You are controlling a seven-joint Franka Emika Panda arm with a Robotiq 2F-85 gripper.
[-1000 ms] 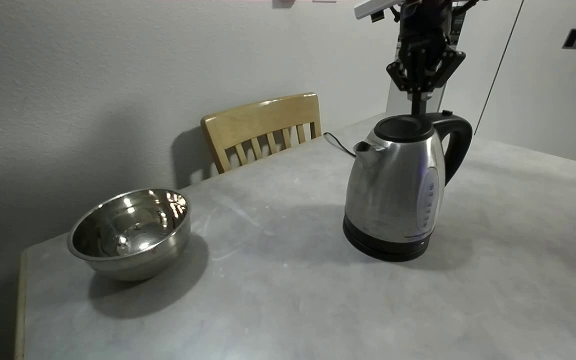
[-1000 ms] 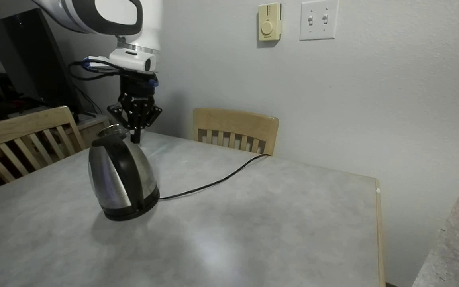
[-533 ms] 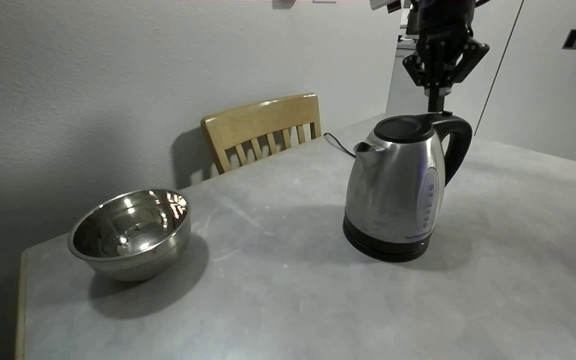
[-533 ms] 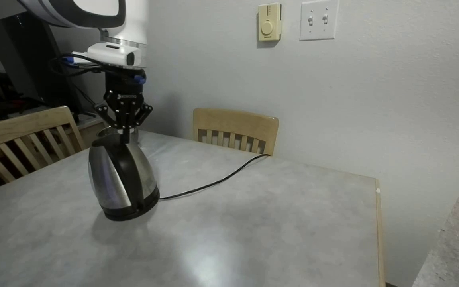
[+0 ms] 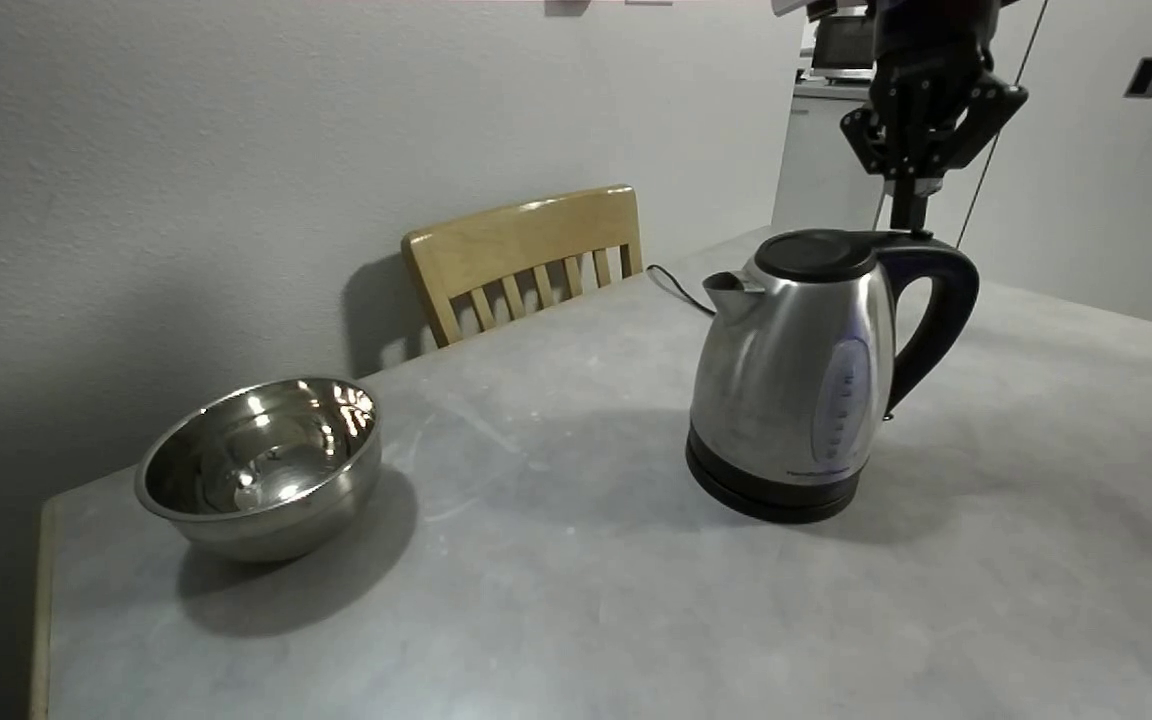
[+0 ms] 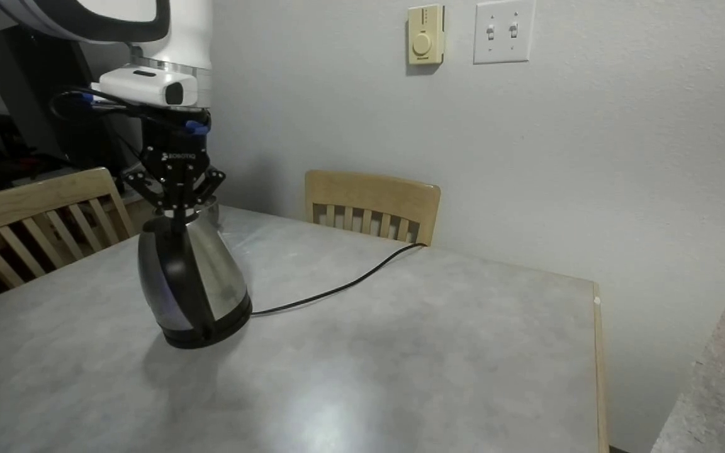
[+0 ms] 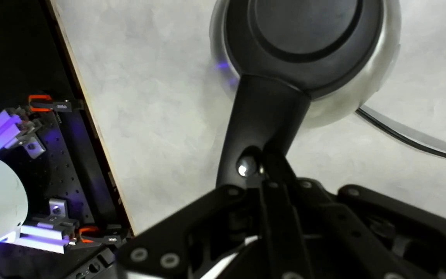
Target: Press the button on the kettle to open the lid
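lid (image 7: 304, 29) cropped at wrist view's top, lettering (image 5: 818, 473) on kettle (image 5: 771, 390) unreadable

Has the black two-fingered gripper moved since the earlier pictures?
Yes. In an exterior view, the gripper has moved towards the picture's right, farther from the yellowish slatted wooden chair.

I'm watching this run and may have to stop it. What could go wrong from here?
In the wrist view, the shut gripper seems partly beside the button, so it may slip off without opening the lid. The kettle has just swivelled, so more sideways push could turn it further. The handle juts out past the black base, so pressing hard might tip it.
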